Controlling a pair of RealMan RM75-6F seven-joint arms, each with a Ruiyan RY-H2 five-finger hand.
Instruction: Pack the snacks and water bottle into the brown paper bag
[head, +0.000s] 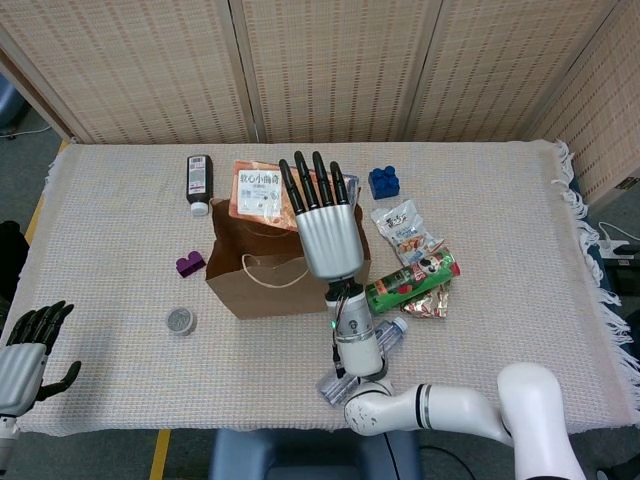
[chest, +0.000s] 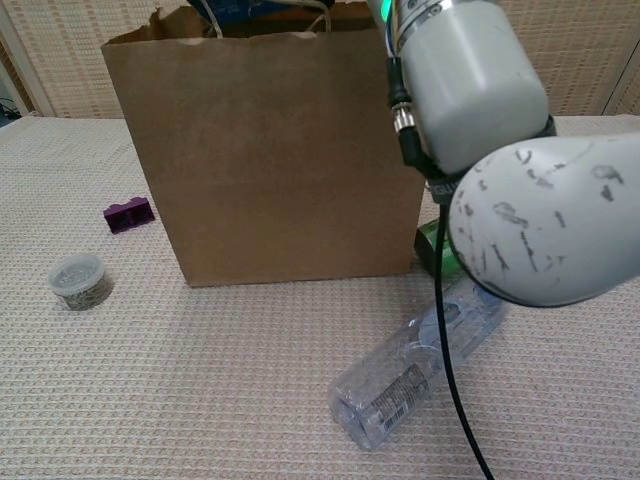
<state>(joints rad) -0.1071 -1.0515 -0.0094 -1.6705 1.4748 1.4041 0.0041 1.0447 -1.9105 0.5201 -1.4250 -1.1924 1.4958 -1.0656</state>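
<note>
1. Brown paper bag stands upright near the middle of the tabletop, its mouth open to above. Paper is thin and light, so I judge the bag tips or creases easily if something pushes its rim.
2. Over the bag's far rim the right hand has let go of an orange snack box. The fingers lie straight along the box, and how the thumb lies underneath I cannot tell. The box looks like stiff, light carton (safe to take by its flat faces), tilted half over the opening.
3. A clear water bottle lies on its side close to the near edge of the tabletop, in front of the bag. I judge it smooth, ready to roll, and the heaviest item; take it around the middle of the body.
4. Right of the bag lie a green snack tube and a white snack pouch. The pouch seems soft and crinkly, so a gentle pinch at the edge fits.
5. The left hand rests off the near left corner, fingers loosely apart, holding nothing.
</note>
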